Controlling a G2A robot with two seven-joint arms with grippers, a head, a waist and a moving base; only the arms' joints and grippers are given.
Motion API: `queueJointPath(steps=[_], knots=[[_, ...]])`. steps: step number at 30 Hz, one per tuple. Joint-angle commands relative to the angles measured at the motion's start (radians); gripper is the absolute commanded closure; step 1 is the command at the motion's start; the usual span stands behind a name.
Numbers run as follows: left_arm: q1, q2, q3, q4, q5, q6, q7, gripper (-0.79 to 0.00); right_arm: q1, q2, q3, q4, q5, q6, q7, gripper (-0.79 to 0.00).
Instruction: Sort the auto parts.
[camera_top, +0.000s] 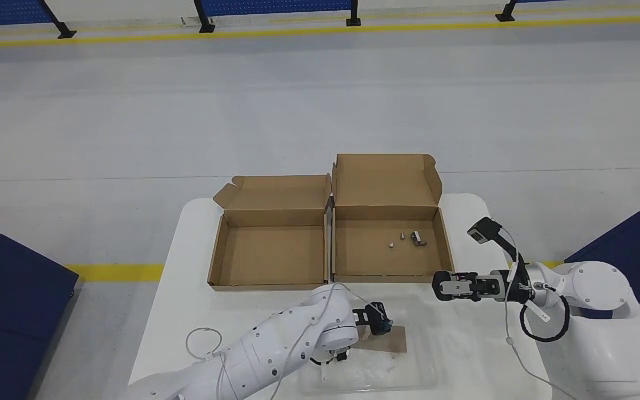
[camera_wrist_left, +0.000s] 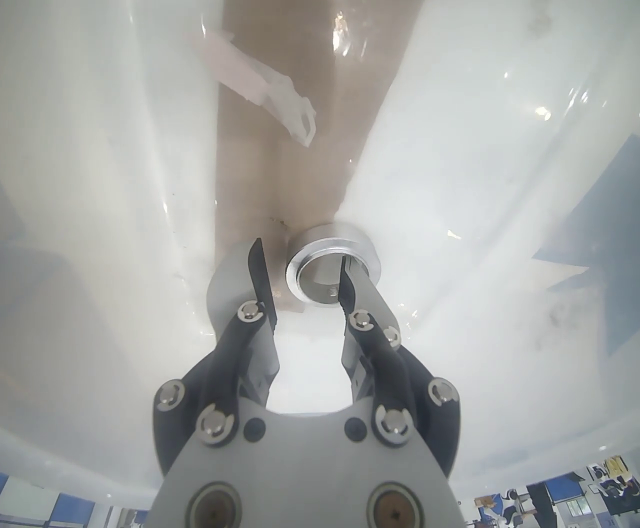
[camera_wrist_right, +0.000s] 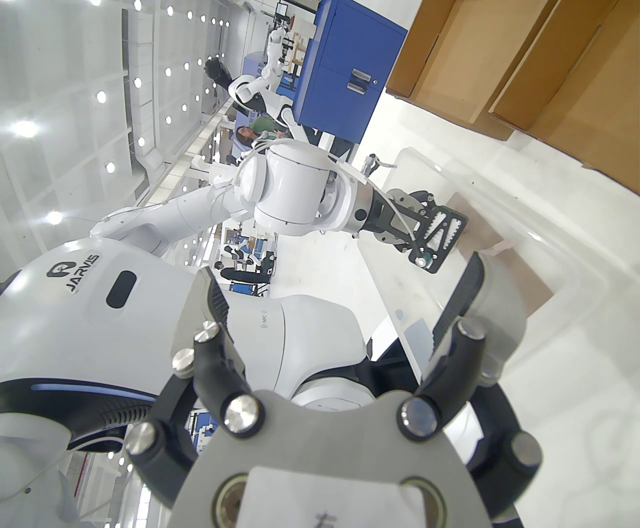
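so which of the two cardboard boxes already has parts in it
The box on the robot's right: a few small metal parts lie on its floor. The left box beside it holds no parts.

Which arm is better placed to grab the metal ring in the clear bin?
Left. The left hand is open at the metal ring, one finger inside it, one outside. The right hand hangs open outside the clear bin.

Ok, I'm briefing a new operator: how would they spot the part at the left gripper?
Start at the clear bin at the table's near edge, where a brown card lies. At the card's end sits a metal ring, the left gripper's fingers astride its wall. It is round and shiny, unlike the flat plastic clip farther along the card.
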Motion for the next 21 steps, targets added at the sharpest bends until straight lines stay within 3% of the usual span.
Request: queueJointPath(steps=[1,21], knots=[[0.001,-0.001,-0.001,0.002,0.003,-0.003,0.002,-0.277,0.0,0.0,0.0,0.0,0.0,0.0,0.0,-0.785],[0.0,-0.02,-0.007,0.024,0.011,-0.01,-0.007,-0.274,0.0,0.0,0.0,0.0,0.0,0.0,0.0,-0.785]])
